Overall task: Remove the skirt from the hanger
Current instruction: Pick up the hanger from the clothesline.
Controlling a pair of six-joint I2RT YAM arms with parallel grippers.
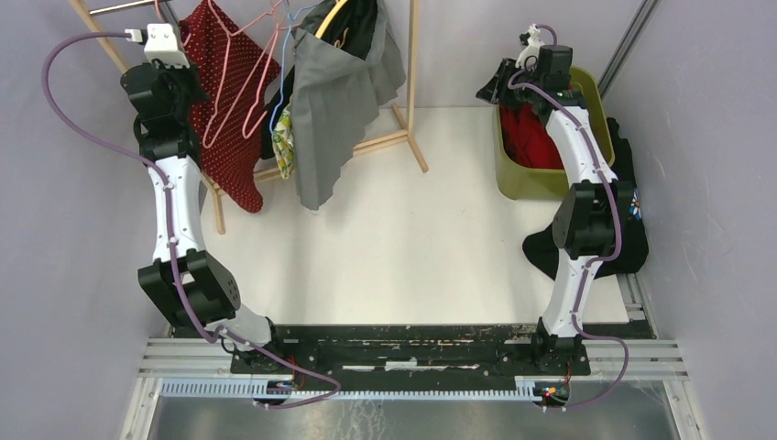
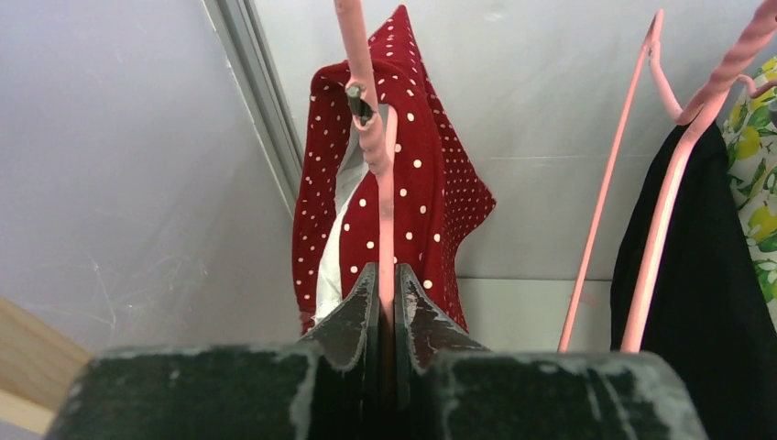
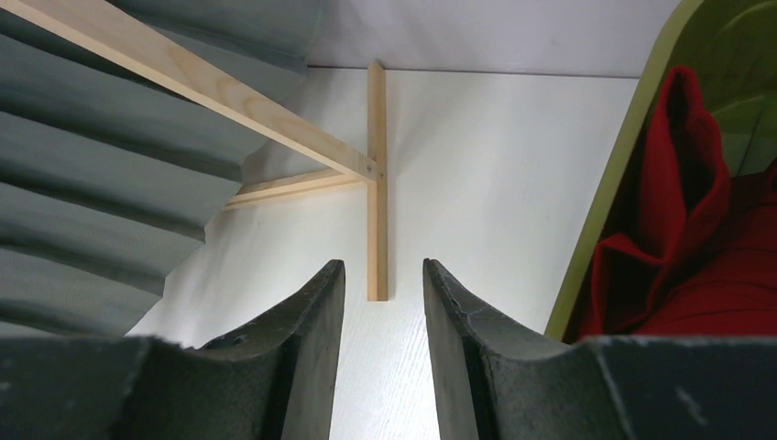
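Observation:
A red skirt with white dots (image 1: 234,160) hangs on a pink wire hanger (image 1: 223,110) at the left end of the wooden rack. My left gripper (image 1: 188,92) is beside it, raised to hanger height. In the left wrist view the left gripper (image 2: 386,271) is shut on the pink hanger's wire (image 2: 386,211), and the skirt (image 2: 431,183) drapes over the hanger just beyond the fingertips. My right gripper (image 1: 490,90) is open and empty, held above the table beside the green bin; in the right wrist view the right gripper (image 3: 383,268) has only white table and the end of a wooden rack foot in view between its jaws.
A grey pleated garment (image 1: 325,119), a black one (image 1: 353,27) and a floral one (image 1: 284,137) hang on the rack (image 1: 410,119). A second pink hanger (image 2: 605,202) hangs right of the held one. A green bin (image 1: 541,183) holds red cloth (image 1: 536,142). Walls stand close on both sides.

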